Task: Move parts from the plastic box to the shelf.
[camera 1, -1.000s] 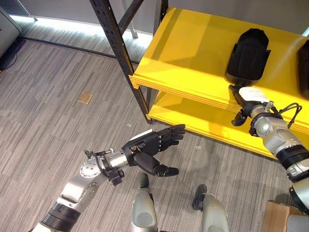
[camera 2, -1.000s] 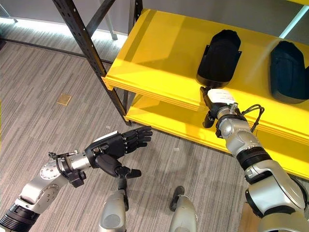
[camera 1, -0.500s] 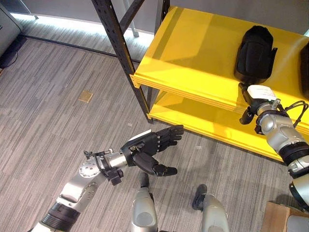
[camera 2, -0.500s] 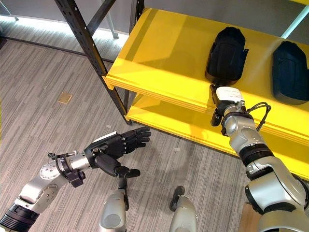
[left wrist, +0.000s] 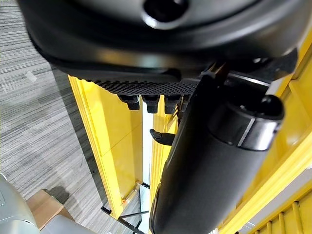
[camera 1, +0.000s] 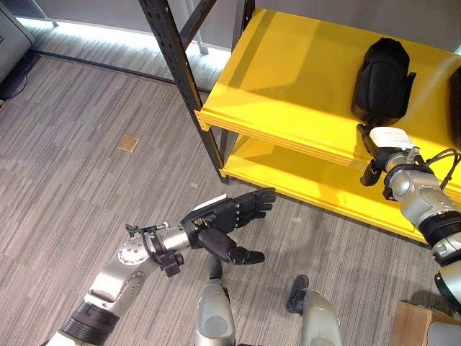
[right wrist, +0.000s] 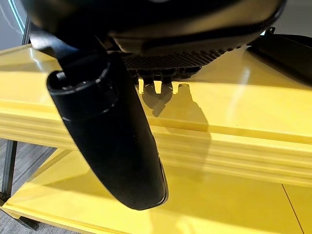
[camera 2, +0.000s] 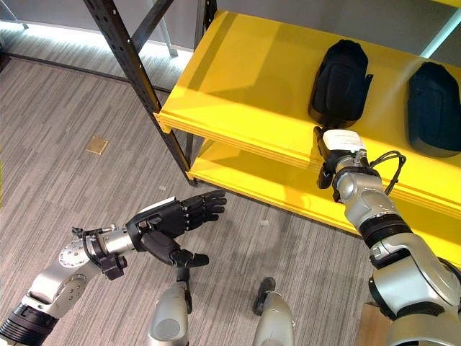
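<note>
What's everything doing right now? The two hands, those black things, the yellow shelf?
Left hand: open, empty, held over the floor.
Right hand: at the shelf's front edge, open, holding nothing.
Nearer black part: lying on the top shelf, just beyond the right hand.
Second black part: lying farther right on the same shelf.
Yellow shelf: holds both parts.

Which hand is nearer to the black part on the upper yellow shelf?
Right. The right hand is at the shelf's front edge, just before the black part; the left hand hangs open, high above the floor.
</note>
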Controlling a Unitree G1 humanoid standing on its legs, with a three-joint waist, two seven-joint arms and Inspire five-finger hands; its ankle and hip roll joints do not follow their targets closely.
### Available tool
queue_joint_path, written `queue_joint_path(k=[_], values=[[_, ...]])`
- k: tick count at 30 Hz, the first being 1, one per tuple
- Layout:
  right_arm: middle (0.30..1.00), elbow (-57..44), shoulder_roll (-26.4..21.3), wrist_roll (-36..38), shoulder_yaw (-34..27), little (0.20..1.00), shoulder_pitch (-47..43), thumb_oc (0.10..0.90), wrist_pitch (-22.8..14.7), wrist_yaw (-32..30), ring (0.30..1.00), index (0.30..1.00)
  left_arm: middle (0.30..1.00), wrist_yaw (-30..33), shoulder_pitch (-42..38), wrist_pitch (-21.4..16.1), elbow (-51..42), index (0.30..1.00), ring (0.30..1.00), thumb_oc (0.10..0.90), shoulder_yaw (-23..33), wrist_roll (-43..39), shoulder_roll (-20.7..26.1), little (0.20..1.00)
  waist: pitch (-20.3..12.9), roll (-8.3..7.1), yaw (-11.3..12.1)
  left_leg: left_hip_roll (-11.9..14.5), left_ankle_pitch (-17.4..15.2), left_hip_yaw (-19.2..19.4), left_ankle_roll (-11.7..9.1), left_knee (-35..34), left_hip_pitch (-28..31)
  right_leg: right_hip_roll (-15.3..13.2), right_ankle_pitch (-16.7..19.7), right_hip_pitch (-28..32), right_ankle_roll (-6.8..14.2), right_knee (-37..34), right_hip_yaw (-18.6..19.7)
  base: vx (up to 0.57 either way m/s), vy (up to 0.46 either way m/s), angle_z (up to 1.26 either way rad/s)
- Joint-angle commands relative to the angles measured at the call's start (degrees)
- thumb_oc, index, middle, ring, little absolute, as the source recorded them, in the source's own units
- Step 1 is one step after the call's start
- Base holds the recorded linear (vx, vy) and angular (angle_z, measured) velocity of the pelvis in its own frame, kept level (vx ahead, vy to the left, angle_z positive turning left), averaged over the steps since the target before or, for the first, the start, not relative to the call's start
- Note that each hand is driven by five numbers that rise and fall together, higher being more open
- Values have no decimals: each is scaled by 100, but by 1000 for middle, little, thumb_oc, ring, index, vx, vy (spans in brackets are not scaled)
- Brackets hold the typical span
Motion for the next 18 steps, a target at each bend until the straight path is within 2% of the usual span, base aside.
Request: queue_joint_path(k=[1, 7, 13, 18], values=[[1000, -280, -379, -311, 308, 1000, -828, 900, -103, -105, 1000, 1000, 1000, -223, -368, -355, -593, 1000, 1000, 900, 44, -389, 90, 1000, -182, -91, 31, 93, 85, -348, 38, 88, -131, 30, -322, 299, 64, 231, 94, 0, 0, 0], [1000, -1069, -309, -318, 341, 1000, -759, 900, -226, 98, 1000, 1000, 1000, -126, -294, -435, -678, 1000, 1000, 900, 84, -473, 55, 1000, -170, -142, -6, 100, 77, -308, 43, 79, -134, 52, -279, 279, 84, 157, 132, 0, 0, 0], [1000, -1856, -206, -222, 285, 1000, -472, 900, -80, 451, 1000, 1000, 1000, -16, -213, -397, -734, 1000, 1000, 900, 127, -299, -119, 1000, -172, -208, -39, 100, 65, -273, 59, 70, -96, 56, -288, 315, 87, 145, 150, 0, 0, 0], [1000, -2287, -197, -173, 400, 1000, -177, 900, -116, 735, 1000, 1000, 1000, 250, -34, -616, -730, 1000, 1000, 900, 169, -328, -180, 1000, -191, -268, -47, 116, 79, -238, 57, 23, -46, 72, -295, 355, 86, 118, 136, 0, 0, 0]])
